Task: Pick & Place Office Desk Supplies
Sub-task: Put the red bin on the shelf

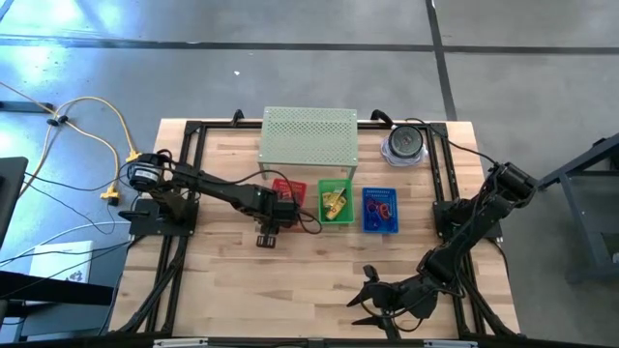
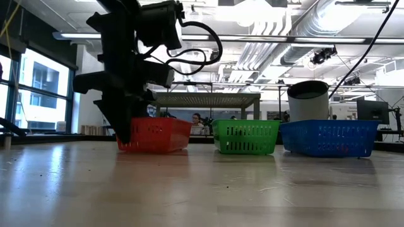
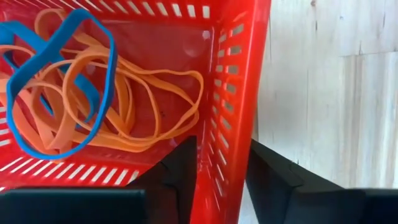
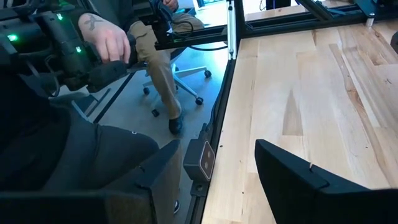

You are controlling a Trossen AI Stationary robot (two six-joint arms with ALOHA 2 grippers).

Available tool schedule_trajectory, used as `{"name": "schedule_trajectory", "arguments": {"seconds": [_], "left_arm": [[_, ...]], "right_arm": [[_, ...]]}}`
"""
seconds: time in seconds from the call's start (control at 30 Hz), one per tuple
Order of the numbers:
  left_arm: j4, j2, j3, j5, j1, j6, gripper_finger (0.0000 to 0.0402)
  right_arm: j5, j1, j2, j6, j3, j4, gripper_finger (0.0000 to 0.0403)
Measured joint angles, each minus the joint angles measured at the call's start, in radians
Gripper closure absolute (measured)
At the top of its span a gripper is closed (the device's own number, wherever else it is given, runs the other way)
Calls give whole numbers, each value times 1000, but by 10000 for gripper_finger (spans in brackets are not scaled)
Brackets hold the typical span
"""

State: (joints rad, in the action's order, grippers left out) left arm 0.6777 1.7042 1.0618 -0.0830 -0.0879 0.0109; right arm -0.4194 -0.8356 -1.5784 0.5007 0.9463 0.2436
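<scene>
Red basket (image 3: 236, 74), centre of the high view: orange rubber bands (image 3: 143, 99), blue band (image 3: 56, 81); left gripper (image 3: 221, 168) fingers straddle its wall. Green basket (image 1: 336, 202): yellow boxes (image 1: 335, 204). Blue basket (image 1: 380, 210): scissors. Right gripper (image 4: 211, 180), lower right, parted, empty

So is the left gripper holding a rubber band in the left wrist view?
No. The left gripper straddles the side wall of the red basket, and the orange and blue rubber bands lie loose inside.

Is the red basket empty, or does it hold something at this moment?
Not empty. The left wrist view shows the red basket holding tangled orange rubber bands and a blue band.
</scene>
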Motion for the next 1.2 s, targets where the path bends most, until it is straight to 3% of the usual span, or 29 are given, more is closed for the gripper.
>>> {"name": "schedule_trajectory", "arguments": {"seconds": [0.37,0.57,0.87,1.2], "left_arm": [[-1,-1,0,-6,9,20,392],[2,-2,1,-59,3,5,400],[37,-2,50,-36,-73,-60,401],[335,-2,320,-54,-237,-160,401]], "right_arm": [[0,0,0,0,0,0,210],[0,0,0,-1,0,-1,210],[0,0,0,-8,0,-4,210],[0,0,0,-9,0,-5,210]]}}
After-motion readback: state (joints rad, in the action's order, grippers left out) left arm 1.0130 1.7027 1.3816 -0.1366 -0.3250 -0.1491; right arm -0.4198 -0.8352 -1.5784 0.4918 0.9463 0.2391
